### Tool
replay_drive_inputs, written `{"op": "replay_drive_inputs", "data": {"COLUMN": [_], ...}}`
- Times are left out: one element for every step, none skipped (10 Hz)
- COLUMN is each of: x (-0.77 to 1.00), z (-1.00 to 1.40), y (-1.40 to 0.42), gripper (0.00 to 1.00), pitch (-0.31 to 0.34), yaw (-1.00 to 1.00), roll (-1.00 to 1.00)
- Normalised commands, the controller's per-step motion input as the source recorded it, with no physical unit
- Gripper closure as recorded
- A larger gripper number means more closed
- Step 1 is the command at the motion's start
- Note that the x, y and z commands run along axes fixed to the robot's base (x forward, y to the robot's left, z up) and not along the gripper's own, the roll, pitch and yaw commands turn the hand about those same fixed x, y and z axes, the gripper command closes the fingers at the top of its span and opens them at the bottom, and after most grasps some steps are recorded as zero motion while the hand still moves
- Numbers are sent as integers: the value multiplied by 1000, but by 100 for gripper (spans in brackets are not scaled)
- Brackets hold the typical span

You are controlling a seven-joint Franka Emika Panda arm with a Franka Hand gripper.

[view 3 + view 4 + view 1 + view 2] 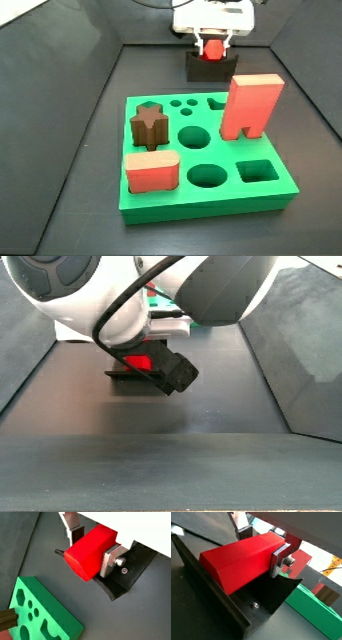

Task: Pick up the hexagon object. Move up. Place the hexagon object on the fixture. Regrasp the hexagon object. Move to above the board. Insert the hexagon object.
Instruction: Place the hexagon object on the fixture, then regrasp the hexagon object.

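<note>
We see the board (201, 190) at the near end of the floor — the fixture (209, 69) stands beyond it. Over that fixture, the gripper (95, 548) pinches the hexagon object (89, 554) between its silver fingers (111, 558).

gripper (92, 553) low over fixture (130, 574) — jaws clamped

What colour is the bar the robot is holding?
Bright red. The hexagon object sits between the gripper fingers over the black fixture, clearest in a wrist view.
</note>
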Motion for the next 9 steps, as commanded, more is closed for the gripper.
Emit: {"op": "replay_drive_inputs", "data": {"x": [76, 74, 72, 0, 0, 0, -8, -26, -34], "z": [-329, -321, -320, -167, 0, 1000, 1000, 1000, 1000], "y": [55, 43, 39, -500, 0, 0, 0, 1, 1], "gripper": [100, 100, 100, 100, 0, 0, 0, 0, 0], "pitch": [-53, -52, -51, 0, 0, 0, 7, 6, 3], "yaw": [-118, -98, -75, 0, 0, -41, -34, -19, -12], "roll": [-142, -140, -140, 0, 0, 69, 68, 60, 54]}}
